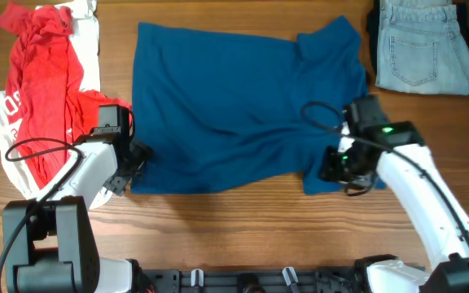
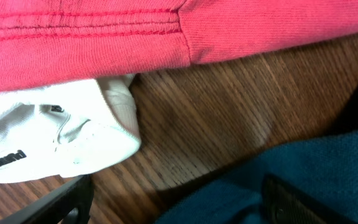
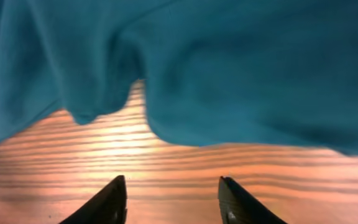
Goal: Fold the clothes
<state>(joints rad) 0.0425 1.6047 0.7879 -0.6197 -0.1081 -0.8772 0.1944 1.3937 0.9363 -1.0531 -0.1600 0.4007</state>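
Both arms have smooth white links and black joints. The left arm (image 1: 80, 171), at one lower corner of the shirt (image 1: 243, 106), carries a thin black cable (image 1: 31, 150) in a loop and rises from a black boxy base (image 1: 51, 244). The right arm (image 1: 418, 183), at the shirt's other lower corner, has a looped black cable too and a small green light (image 1: 387, 129). Its fingers (image 3: 107, 202) are black and pointed.

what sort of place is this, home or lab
Probably a robot lab bench: left arm and right arm at a wooden table, blue shirt spread out, jeans folded.
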